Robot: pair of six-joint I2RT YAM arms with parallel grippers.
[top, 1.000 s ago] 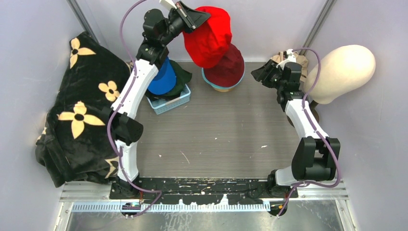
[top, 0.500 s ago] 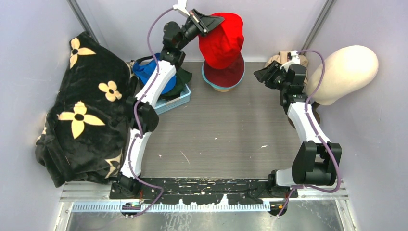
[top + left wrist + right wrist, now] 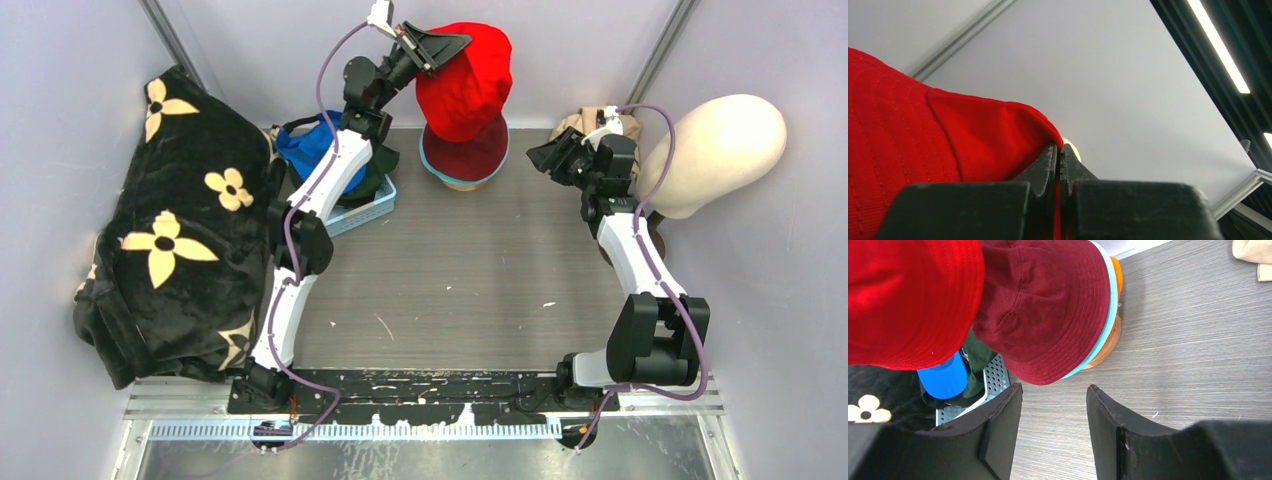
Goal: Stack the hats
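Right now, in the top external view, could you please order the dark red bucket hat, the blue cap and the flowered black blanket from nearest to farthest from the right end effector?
1. The dark red bucket hat, just left of the right end effector, at the table's back.
2. The blue cap, farther left.
3. The flowered black blanket, along the far left side.

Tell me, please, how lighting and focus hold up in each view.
Top external: even light, sharp, soft shadows. Left wrist: the ceiling light strips blow out; the left gripper is dark and soft, the red hat crisp. Right wrist: the dark red bucket hat is sharp, the right gripper underexposed.
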